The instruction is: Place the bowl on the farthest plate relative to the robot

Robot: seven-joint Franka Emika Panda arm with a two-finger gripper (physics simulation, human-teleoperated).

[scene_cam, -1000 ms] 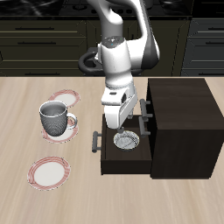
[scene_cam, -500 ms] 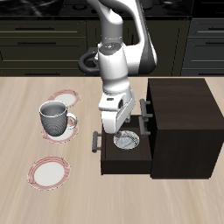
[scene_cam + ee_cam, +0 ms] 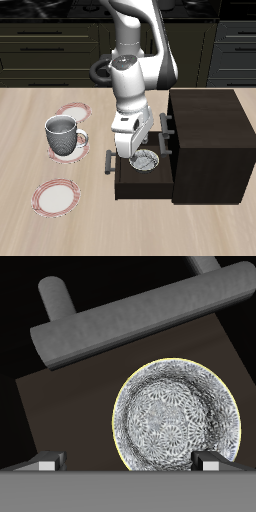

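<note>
Bowl (image 3: 177,419) lies in open drawer (image 3: 140,178) of dark cabinet (image 3: 208,145), behind bar handle (image 3: 140,311). Tool (image 3: 132,152) hangs over drawer, fingers (image 3: 46,465) spread either side of bowl's rim, released, nothing held. Farthest plate (image 3: 72,109) bare; mug (image 3: 62,136) sits on middle plate.

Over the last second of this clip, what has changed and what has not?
The gripper has come down toward the bowl in the open drawer, shifting slightly toward the table's front edge. Nothing was gripped or released. The bowl, the mug and the plates stayed put.
</note>
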